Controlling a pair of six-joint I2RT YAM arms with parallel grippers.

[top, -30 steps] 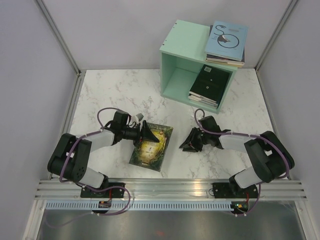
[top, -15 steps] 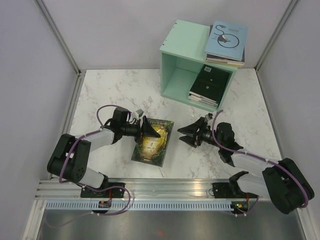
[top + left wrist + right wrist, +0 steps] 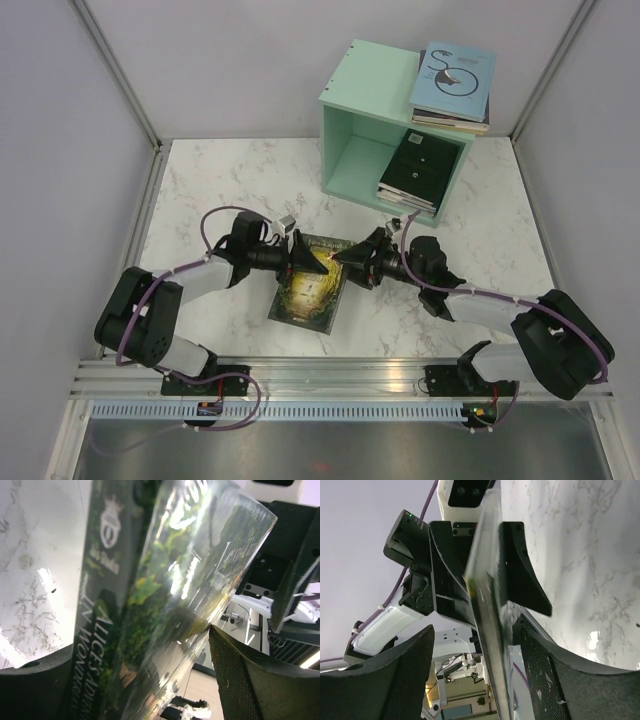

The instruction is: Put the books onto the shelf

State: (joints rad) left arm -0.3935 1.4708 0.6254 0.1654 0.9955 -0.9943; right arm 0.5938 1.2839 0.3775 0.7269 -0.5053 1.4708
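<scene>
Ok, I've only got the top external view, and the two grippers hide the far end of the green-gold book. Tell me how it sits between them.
Observer: In the right wrist view the green-gold book shows edge-on, passing between the open fingers of the right gripper.
Operator: Now check the left side.
Observer: The left wrist view shows the book between the fingers of the left gripper, with a gap between its cover and one finger.
Operator: Read me the lettering.
Observer: The left wrist view shows "Alice's" and "in Wonder", with the rest cut off.
</scene>
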